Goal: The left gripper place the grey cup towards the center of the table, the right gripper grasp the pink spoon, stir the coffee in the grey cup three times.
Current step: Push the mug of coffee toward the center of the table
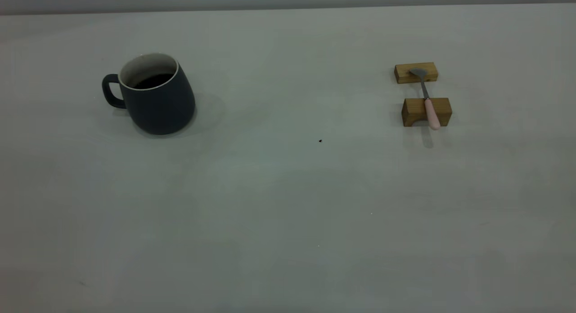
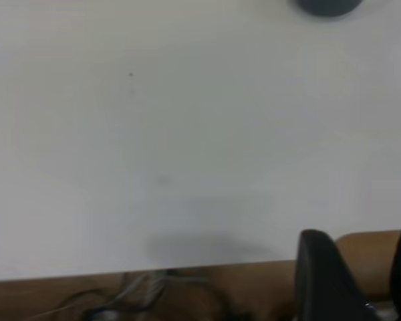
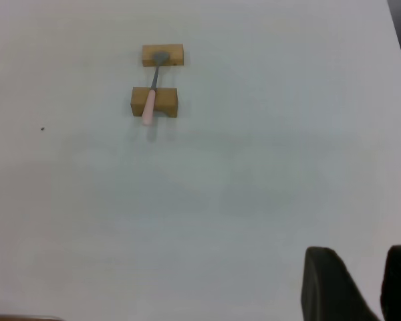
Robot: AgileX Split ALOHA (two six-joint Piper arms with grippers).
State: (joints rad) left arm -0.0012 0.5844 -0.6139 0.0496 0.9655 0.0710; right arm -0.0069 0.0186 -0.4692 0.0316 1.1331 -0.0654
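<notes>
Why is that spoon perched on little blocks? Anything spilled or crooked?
Nothing spilled. The pink spoon bridges two wooden blocks, its handle overhanging. The grey cup stands upright, coffee inside.

Dim, even light in the exterior view. The cup (image 1: pixel 155 97) and spoon (image 1: pixel 426 99) cast faint shadows. Both wrist views are brighter, the left one blurred.

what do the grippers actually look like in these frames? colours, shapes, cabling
Little shows. The exterior view has no arm in frame. Each wrist view catches only the tips of matte black, rounded, tapering fingers: the left gripper and the right gripper, with a gap between the two in each. Loose thin cables lie beyond the table's edge. No markings visible.
</notes>
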